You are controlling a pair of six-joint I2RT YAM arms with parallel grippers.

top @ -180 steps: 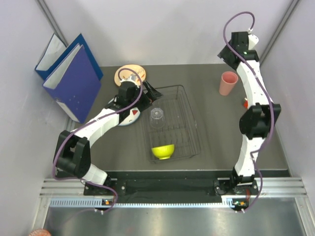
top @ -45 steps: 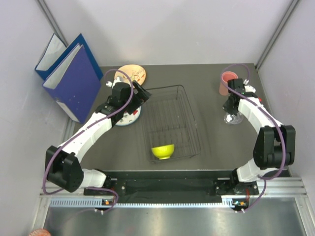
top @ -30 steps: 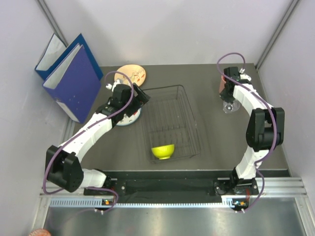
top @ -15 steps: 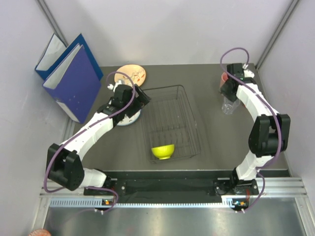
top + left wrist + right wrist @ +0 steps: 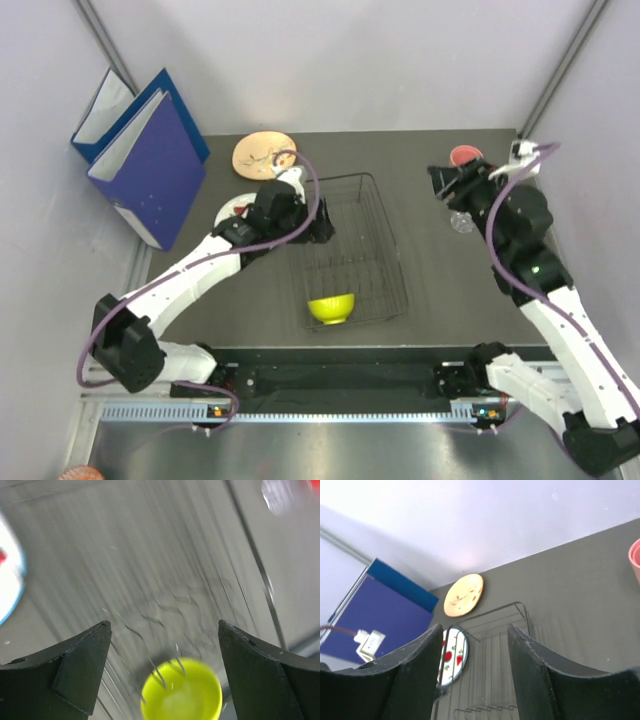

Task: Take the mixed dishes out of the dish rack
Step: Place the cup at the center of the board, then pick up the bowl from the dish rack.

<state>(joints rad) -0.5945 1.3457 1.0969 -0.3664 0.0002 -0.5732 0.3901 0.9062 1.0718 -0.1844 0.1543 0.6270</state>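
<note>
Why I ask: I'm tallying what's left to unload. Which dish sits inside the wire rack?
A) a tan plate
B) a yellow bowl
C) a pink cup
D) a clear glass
B: in the top view the yellow bowl sits at the near end of the rack, and no other dish shows inside it; the tan plate lies on the table beyond the rack.

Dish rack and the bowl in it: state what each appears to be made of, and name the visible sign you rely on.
Dish rack: thin black wire, probably coated metal; the table shows through its open grid.
Bowl: smooth and evenly lime-yellow, likely plastic, though glazed ceramic cannot be ruled out.
</note>
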